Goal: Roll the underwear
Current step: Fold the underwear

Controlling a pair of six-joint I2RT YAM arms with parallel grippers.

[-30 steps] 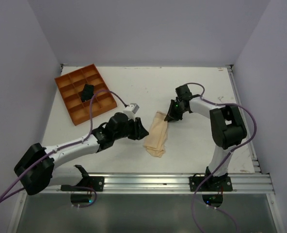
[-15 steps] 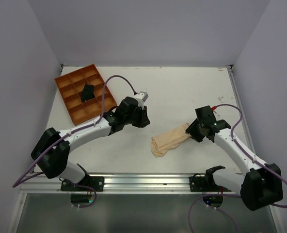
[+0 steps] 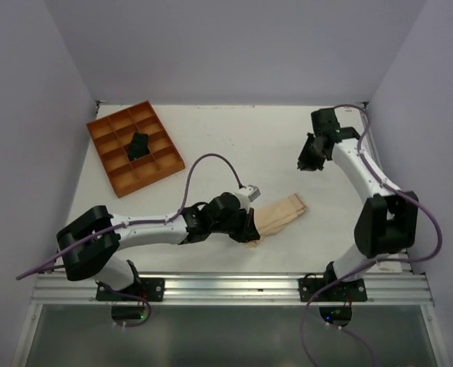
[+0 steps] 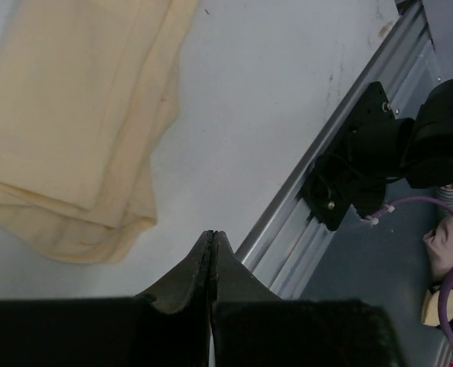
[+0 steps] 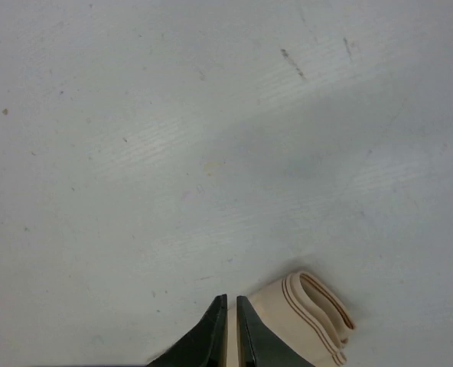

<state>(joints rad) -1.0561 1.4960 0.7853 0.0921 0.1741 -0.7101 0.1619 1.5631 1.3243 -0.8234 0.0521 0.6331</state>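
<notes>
From above, the left gripper (image 3: 247,227) is right by one end of the underwear (image 3: 281,213) on the table (image 3: 234,145). The right gripper (image 3: 309,159) is well apart from it.

Left wrist: the jaws are pressed together on nothing. The underwear (image 4: 81,115) lies ahead of them, to the left.

Right wrist: the jaws are almost together and hold nothing. The underwear's folded end (image 5: 311,310) is just to their right.

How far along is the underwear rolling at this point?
Done: the underwear lies folded into a narrow strip on the table. In hand: nothing. The left gripper is shut and empty beside the strip's near end, and the right gripper is off toward the far right, also empty. Left: the rolling itself, since the strip lies flat.
</notes>
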